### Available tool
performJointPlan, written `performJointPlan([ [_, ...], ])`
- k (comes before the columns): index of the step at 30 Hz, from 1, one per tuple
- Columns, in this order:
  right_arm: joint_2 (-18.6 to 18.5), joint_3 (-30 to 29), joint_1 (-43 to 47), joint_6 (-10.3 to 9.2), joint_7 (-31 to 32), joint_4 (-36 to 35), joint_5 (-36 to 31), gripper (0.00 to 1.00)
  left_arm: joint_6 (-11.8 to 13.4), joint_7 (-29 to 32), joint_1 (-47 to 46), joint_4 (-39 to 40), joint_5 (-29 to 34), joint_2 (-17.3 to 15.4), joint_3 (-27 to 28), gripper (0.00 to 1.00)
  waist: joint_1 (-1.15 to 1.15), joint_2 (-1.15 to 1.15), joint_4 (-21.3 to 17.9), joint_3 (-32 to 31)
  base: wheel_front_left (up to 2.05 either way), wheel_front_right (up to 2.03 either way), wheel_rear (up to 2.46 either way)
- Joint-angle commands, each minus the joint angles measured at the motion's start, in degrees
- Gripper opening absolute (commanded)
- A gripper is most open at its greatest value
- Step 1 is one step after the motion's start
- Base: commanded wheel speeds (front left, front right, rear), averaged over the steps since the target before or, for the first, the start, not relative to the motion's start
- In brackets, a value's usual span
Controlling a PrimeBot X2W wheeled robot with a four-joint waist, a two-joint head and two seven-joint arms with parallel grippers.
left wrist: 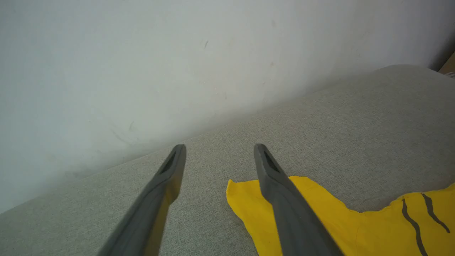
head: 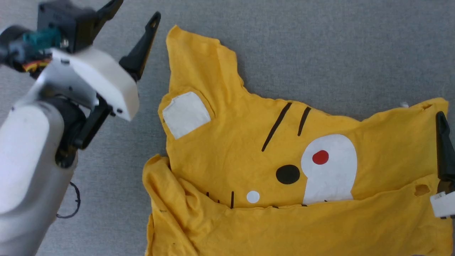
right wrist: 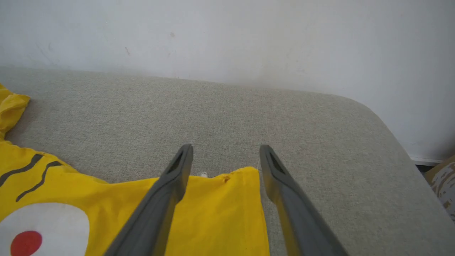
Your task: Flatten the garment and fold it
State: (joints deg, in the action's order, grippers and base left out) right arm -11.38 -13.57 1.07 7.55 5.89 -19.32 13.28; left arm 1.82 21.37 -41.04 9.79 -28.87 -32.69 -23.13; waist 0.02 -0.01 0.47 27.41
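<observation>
The garment [head: 249,149], a bright yellow T-shirt with a tiger face, lies on the grey padded surface [head: 320,53]. One sleeve points up at the top left. Its near part is folded over the face, and the lower left is crumpled. My left gripper [head: 137,14] hovers open just left of the sleeve tip. In the left wrist view this gripper [left wrist: 219,147] has one finger crossing over the yellow sleeve [left wrist: 320,206]. My right gripper [right wrist: 226,147] is open above the garment's right corner [right wrist: 220,213]. One of its dark fingers [head: 443,149] shows at the right edge of the head view.
A pale wall [right wrist: 227,35] stands right behind the grey surface, whose rounded corner [right wrist: 373,113] drops off at the right. A cardboard box [right wrist: 442,177] sits beyond that corner. A thin black cable loop [head: 74,202] lies by my left arm. A small white scrap [head: 404,104] rests near the garment's right corner.
</observation>
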Motion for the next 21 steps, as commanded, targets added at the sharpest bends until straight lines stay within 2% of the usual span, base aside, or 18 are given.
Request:
performJointPlan([
  [1,-0.2,0.3,-1.4,-0.06,-0.6,0.6,0.5,1.00,-1.2,2.4,-2.2,-1.8,-1.8,0.6,-0.7,1.00,-0.02,0.01,-1.4,5.3,0.00,0.00,0.00],
  [3,-0.2,0.7,-2.2,-0.06,-1.0,1.3,0.7,1.00,-2.4,6.3,-4.5,-3.9,-3.5,0.7,-1.5,1.00,-0.02,0.01,-1.9,6.8,0.00,0.00,0.00],
  [6,-0.1,1.2,-3.2,-0.06,-1.4,2.3,0.8,1.00,-2.8,10.0,-6.8,-6.7,-5.1,1.0,-1.9,1.00,-0.02,0.01,-2.7,8.4,0.00,0.00,0.00],
  [13,-0.3,1.6,-5.0,-0.06,-2.1,3.7,0.9,1.00,-2.3,12.8,-9.4,-10.8,-7.0,1.7,-1.6,1.00,-0.02,0.01,-4.5,10.9,0.00,0.00,0.00],
  [16,-0.2,1.6,-5.3,-0.06,-2.3,4.1,1.0,1.00,-2.1,14.2,-9.6,-12.3,-6.8,1.1,-1.9,1.00,-0.02,0.01,-5.1,11.5,0.00,0.00,0.00],
  [17,-0.2,1.7,-5.4,-0.06,-2.4,4.3,1.1,1.00,-2.3,14.7,-9.5,-12.7,-6.8,0.8,-2.2,0.39,-0.02,0.01,-5.3,11.6,0.00,0.00,0.00],
  [18,-0.2,1.7,-5.5,-0.06,-2.5,4.4,1.1,1.00,-2.4,15.0,-9.4,-13.0,-6.9,0.6,-2.3,0.00,-0.02,0.01,-5.4,11.6,0.00,0.00,0.00],
  [21,-0.8,1.7,-5.8,-0.06,-2.4,4.4,1.1,1.00,-2.6,15.0,-9.2,-13.2,-7.1,0.1,-2.2,0.00,-0.02,0.01,-5.7,11.5,0.00,0.00,0.00],
])
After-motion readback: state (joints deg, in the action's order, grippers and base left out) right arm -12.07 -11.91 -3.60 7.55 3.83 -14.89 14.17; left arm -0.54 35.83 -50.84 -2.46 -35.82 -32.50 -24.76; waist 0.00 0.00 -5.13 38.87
